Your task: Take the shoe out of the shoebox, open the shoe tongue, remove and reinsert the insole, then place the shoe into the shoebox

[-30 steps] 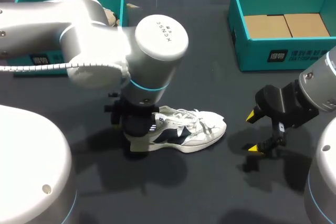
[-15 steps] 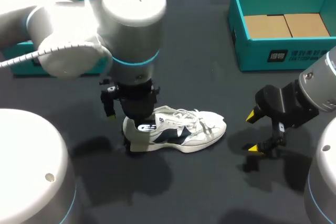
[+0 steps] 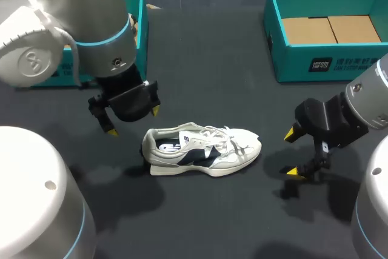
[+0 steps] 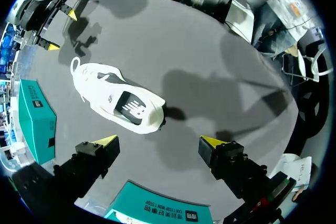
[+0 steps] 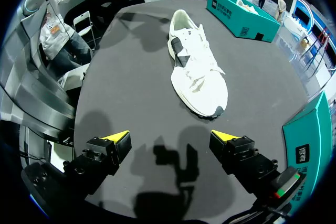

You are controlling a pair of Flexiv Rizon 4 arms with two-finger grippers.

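Head view: the white sneaker (image 3: 206, 150) is set on its sole, heel just beside the left gripper (image 3: 133, 121), which is spread and empty. The right gripper (image 3: 293, 154) is held agape off the toe, and the tongue is likely left reachable.

Matt table (image 3: 212, 59); shoe (image 3: 206, 150) prob. cloth; shoebox (image 3: 291, 59) smooth cardboard.

Left gripper (image 3: 133, 121) hangs from a sharply bent wrist, jaws spread wide, yellow tips aimed down; right gripper (image 3: 293, 153) sits low on its arm, jaws equally wide apart
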